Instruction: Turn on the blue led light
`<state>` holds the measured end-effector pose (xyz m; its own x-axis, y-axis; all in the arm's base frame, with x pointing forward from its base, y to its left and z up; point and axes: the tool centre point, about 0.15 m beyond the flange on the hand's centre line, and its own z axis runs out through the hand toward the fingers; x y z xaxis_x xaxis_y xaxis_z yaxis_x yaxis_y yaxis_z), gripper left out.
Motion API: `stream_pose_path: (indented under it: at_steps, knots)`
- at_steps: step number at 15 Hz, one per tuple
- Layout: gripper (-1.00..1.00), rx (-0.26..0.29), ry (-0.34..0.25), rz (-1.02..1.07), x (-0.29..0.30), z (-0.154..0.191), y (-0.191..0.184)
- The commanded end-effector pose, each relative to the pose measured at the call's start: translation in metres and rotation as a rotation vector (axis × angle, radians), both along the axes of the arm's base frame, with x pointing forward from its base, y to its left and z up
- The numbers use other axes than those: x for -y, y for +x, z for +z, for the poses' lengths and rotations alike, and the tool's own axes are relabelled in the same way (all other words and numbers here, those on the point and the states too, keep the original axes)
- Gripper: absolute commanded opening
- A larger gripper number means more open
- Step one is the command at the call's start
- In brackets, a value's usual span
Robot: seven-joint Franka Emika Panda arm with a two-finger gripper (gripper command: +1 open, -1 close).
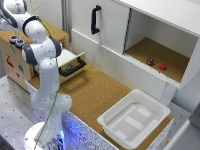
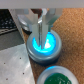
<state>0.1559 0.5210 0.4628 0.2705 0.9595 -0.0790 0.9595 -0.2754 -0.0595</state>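
Note:
In the wrist view the blue led light (image 2: 45, 49) is a round button with a grey rim, and it glows bright cyan. My gripper (image 2: 41, 39) is shut, with nothing held. Its metal fingers (image 2: 35, 25) stand close together and their tips are over the glowing cap. The green-capped button (image 2: 59, 76) sits right beside it, apart from the fingers. In the exterior view the arm (image 1: 42, 55) bends over the wooden box (image 1: 15, 60) at that view's left, where small round buttons (image 1: 20, 43) sit on top. The gripper itself is hard to make out there.
An open drawer with a black handle (image 1: 72, 67) juts from the wooden box. A white bin (image 1: 134, 117) stands on the cork tabletop at the exterior view's right. A white cabinet (image 1: 150, 35) at the back has an open compartment holding two small objects.

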Motion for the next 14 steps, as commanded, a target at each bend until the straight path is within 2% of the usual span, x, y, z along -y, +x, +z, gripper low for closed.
stream_pose_path:
  at_steps: [1, 4, 7, 8, 10, 14]
  knots:
    - [-1.0, -0.023, 0.029, -0.021, 0.009, -0.035, -0.004]
    - [-1.0, 0.053, 0.042, -0.071, 0.023, 0.013, -0.007]
    - [-1.0, 0.157, 0.031, -0.065, 0.029, 0.073, -0.009]
    - [-1.0, 0.173, 0.027, -0.06, 0.028, 0.083, -0.009]
    - [-1.0, 0.197, 0.014, -0.039, 0.024, 0.098, -0.01]
    - [-1.0, 0.175, 0.022, -0.035, 0.018, 0.09, -0.012]
